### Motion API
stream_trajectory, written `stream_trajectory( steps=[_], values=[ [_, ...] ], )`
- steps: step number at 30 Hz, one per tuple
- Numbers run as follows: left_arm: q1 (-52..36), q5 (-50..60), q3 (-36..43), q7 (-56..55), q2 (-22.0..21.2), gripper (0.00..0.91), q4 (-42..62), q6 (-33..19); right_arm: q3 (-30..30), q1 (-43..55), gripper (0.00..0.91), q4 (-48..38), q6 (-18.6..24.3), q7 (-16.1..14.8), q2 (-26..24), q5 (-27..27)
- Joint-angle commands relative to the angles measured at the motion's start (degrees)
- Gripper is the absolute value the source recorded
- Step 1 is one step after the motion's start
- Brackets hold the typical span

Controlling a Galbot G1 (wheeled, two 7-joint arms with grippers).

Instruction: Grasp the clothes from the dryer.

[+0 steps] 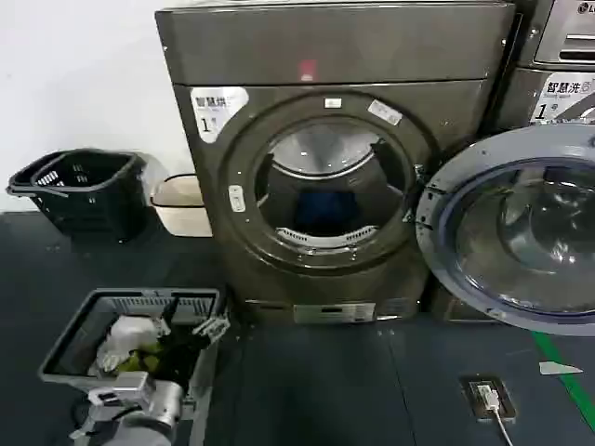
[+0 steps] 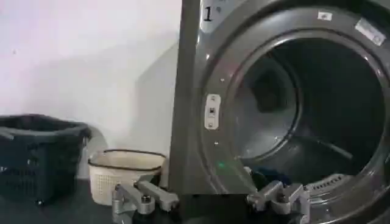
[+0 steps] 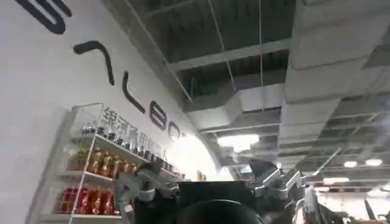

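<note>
The dryer (image 1: 335,65) stands in the middle of the head view, brown-grey, with a white "1" sticker and its porthole open. The clothes (image 1: 327,210), a small dark blue bundle, lie low in the drum. My left gripper (image 1: 200,334) hangs low at the left, over a grey basket and well short of the porthole. In the left wrist view it (image 2: 210,201) is open with nothing between its fingers (image 2: 145,198). It faces the dryer's (image 2: 201,140) lower left front, and a dark blue patch of the clothes (image 2: 265,176) shows past the ring. My right gripper (image 3: 210,189) points up at a ceiling, open and empty.
The dryer's round door (image 1: 521,232) is swung open to the right. A grey basket (image 1: 84,321) with white and yellow-green fabric sits under my left arm. A black basket (image 1: 79,186) and a beige bin (image 1: 181,200) stand by the wall. A floor socket (image 1: 488,398) lies at the right.
</note>
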Motion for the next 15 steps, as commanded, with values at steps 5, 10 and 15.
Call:
stream_trajectory(
  steps=[5, 10, 15],
  values=[
    [0.1, 0.1, -0.1, 0.5, 0.1, 0.907, -0.1, -0.2, -0.4, 0.3, 0.907, 0.1, 1.0, 0.6, -0.1, 3.6],
    [-0.2, 0.3, 0.1, 0.9, -0.2, 0.907, -0.1, -0.1, -0.3, 0.4, 0.907, 0.2, 1.1, 0.4, 0.1, 3.5],
    [-0.2, 0.6, 0.3, 1.1, -0.8, 0.907, -0.1, -0.1, -0.1, 0.0, 0.907, 0.4, 1.1, 0.3, -0.2, 3.5]
  ],
)
